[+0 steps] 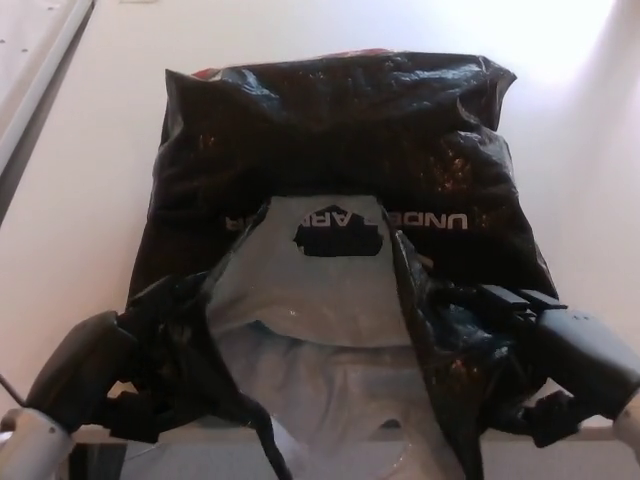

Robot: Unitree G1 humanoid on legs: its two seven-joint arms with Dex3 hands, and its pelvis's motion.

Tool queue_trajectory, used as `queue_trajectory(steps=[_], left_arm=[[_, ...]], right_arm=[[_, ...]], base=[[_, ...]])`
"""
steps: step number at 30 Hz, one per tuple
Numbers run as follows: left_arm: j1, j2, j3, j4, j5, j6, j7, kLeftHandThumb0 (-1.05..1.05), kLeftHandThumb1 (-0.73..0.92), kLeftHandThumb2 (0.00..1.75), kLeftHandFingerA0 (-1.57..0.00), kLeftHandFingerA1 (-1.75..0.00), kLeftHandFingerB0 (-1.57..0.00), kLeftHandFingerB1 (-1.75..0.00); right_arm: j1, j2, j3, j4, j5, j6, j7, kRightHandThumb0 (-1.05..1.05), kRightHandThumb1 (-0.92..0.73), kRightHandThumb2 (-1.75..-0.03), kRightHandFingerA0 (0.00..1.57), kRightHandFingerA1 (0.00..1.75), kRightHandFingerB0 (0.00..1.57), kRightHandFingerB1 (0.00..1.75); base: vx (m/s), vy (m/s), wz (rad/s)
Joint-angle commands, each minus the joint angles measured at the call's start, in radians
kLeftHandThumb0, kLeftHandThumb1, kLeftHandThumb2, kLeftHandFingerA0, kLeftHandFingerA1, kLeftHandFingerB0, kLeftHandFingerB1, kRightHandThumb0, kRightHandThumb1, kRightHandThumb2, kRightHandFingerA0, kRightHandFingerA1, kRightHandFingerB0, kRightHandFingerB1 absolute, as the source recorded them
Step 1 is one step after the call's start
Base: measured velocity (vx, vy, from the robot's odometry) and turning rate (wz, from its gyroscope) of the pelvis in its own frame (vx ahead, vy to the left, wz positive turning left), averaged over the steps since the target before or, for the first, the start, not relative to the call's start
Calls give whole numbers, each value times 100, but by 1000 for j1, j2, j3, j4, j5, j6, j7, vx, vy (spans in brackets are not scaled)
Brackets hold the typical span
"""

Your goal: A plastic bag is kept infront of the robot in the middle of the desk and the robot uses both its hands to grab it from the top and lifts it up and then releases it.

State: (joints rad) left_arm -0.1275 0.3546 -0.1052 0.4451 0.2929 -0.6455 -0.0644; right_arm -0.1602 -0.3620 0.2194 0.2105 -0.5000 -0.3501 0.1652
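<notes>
A black plastic bag [340, 140] with white lettering lies on the pale desk [80, 200], its grey-lined mouth [320, 310] facing me. My left hand [110, 375] is shut on the left edge of the bag's mouth at the lower left. My right hand [545, 350] is shut on the right edge, with black plastic bunched under its fingers. Both edges are gathered inward, so the mouth is narrow. The handle cut-out [337, 238] shows in the grey lining.
A pale ledge or rail [35, 60] runs along the upper left edge of the desk. The desk's near edge [600, 430] crosses just below my hands. Bright light falls on the far right of the surface.
</notes>
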Motion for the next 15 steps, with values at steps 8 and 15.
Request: queue_trajectory(steps=[8, 15], left_arm=[[122, -209, -54, -316, -16, 370, -7, -33, 57, 58, -70, -122, -70, -96], [139, -296, -51, -357, 28, 453, 34, -21, 76, 63, -87, -175, -61, -175]], right_arm=[[-70, 250, -124, 158, 169, 170, -92, -51, -58, -75, 7, 44, 0, 18], [-77, 390, -263, 226, 250, 90, -260, -5, -82, -61, 70, 175, 55, 175]], base=[[0, 0, 0], [0, 0, 0]])
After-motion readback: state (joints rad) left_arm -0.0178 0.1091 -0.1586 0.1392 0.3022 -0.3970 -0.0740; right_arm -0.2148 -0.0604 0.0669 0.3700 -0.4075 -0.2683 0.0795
